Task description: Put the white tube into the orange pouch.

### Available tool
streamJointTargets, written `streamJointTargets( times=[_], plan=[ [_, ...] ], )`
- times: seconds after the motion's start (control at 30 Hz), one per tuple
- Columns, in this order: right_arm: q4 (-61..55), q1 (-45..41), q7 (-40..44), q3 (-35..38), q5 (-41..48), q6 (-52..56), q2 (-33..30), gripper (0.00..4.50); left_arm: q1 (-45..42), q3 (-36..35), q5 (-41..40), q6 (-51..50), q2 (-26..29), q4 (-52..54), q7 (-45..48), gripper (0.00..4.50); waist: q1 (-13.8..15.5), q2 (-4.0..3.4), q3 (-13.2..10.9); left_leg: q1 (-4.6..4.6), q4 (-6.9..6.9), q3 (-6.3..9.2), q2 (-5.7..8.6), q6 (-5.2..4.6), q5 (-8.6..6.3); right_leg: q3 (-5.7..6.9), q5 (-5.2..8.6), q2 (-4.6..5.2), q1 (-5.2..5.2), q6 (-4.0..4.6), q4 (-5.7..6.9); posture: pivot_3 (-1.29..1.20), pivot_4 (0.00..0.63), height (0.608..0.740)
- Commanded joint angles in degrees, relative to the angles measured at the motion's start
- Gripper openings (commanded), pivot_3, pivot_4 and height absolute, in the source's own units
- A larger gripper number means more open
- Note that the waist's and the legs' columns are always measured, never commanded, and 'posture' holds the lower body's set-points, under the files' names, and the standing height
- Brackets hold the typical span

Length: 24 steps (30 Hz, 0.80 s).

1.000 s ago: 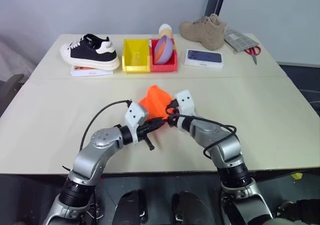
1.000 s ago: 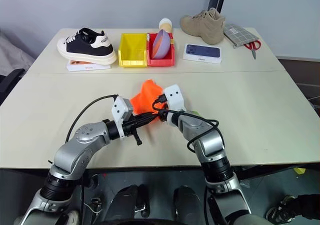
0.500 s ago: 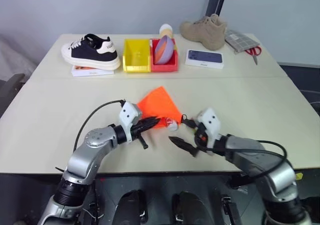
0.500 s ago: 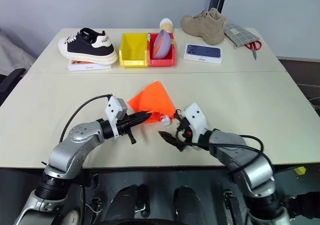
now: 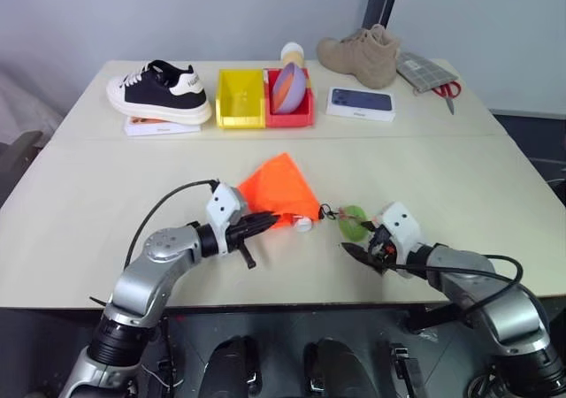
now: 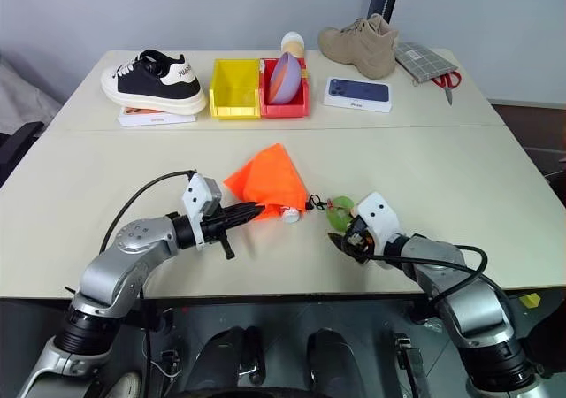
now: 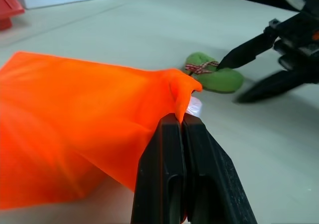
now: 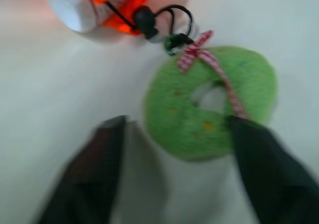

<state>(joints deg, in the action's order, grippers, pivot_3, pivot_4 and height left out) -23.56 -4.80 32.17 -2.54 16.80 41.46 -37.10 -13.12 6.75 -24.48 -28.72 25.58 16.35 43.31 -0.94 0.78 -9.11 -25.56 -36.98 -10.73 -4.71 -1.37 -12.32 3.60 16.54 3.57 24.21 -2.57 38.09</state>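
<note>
Pale beige counter (image 5: 495, 195) stretched across the scene beneath a grey wall, with a black-and-white sneaker (image 5: 159, 90), a yellow bin (image 5: 240, 99), a red bin (image 5: 292, 108), a phone box (image 5: 360, 103), a tan boot (image 5: 361, 53) and scissors (image 5: 447, 90) lined up along its far edge, well apart from the work. Nearer, on the left, the left hand (image 5: 265, 220) had its fingers pressed together, pinching the edge of the orange pouch (image 5: 281, 188), seemingly to hold its mouth steady. At that mouth the white tube (image 5: 303, 225) lay with its end poking out, so it looked mostly inside the pouch. Further right, the pouch's cord led to a round green tag (image 5: 353, 220) resting on the counter. The right hand (image 5: 364, 252) hovered just beside the tag, fingers spread on either side of it, gripping nothing.
</note>
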Motion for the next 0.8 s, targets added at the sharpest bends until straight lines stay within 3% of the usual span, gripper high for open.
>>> streamJointTargets(
  times=[0.03,0.1,0.23,0.67,0.8],
  plan=[
    [0.16,-0.34,0.03,-0.75,-2.03,-2.13,-0.38,1.15,0.38,-3.78,-4.75,-2.32,-0.45,2.58,0.06,1.39,-0.01,0.00,0.00,0.00,0.00,0.00,0.00,0.00,0.00,0.00,0.00,0.00,0.00,0.00,0.00,0.00,0.150,0.740],
    [0.43,-0.47,0.16,-0.30,-2.27,-2.61,-0.36,0.08,0.40,-4.80,-5.95,-3.18,-0.49,2.52,-0.13,2.40,-0.01,0.00,0.00,0.01,0.00,0.00,0.00,0.00,0.00,0.00,0.00,0.00,-0.01,0.00,0.00,0.00,0.150,0.740],
    [-1.31,-0.01,2.42,1.96,-0.85,-4.73,-0.72,0.00,0.07,-7.70,-7.11,-3.59,-0.53,-0.08,-0.91,4.46,0.01,0.00,0.00,0.02,-0.01,0.00,0.00,0.01,0.00,0.00,0.00,0.00,-0.03,-0.01,0.00,0.00,0.150,0.740],
    [-8.42,1.41,8.83,12.39,10.68,-3.97,-1.57,0.00,-0.88,-8.52,-6.01,-1.03,3.35,-4.66,3.20,4.46,0.15,0.01,0.00,0.01,-0.01,0.00,0.00,0.12,-0.08,0.00,0.00,0.02,-0.02,0.01,-0.02,0.00,0.150,0.740],
    [-9.95,-2.09,7.69,20.52,21.54,-1.66,0.29,0.00,-1.28,-8.35,-4.50,1.06,2.69,-5.87,2.66,4.46,0.14,0.01,-0.01,0.01,-0.01,0.01,0.00,0.12,-0.09,-0.01,0.00,0.02,-0.02,0.01,-0.02,0.00,0.150,0.740]
  ],
)
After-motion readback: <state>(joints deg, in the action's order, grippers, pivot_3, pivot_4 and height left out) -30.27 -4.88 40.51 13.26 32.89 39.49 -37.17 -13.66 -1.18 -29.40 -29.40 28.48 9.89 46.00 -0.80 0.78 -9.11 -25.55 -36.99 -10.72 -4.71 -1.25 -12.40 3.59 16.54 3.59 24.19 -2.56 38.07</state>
